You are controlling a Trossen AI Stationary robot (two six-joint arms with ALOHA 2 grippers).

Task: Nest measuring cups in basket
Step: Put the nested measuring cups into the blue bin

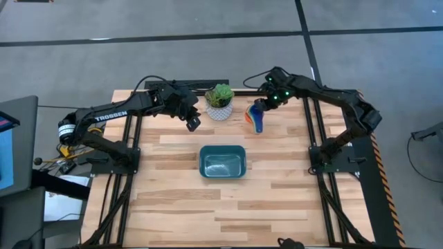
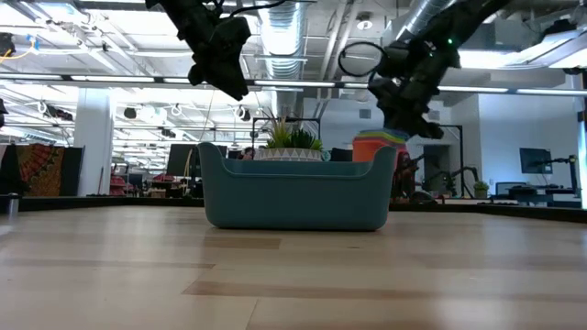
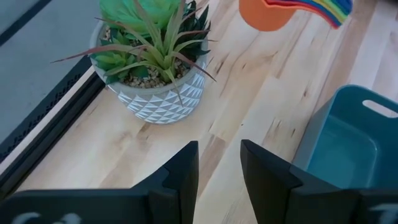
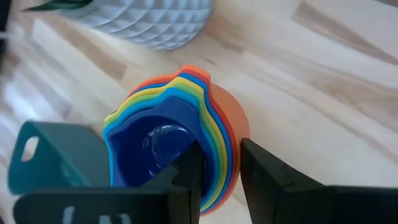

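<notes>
Right claw (image 4: 217, 165) clenched on rim of nested cups (image 4: 180, 140); basket (image 1: 222, 161) lies nearer front, toward centre. Left claw (image 3: 217, 168) released, beside plant (image 3: 152, 56).

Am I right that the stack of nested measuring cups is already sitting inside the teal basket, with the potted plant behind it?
Not quite. The nested measuring cups are not in the teal basket; they are held above the table beside the potted plant, in the right gripper. The high view shows the basket holding nothing. The plant does stand behind the basket.
</notes>
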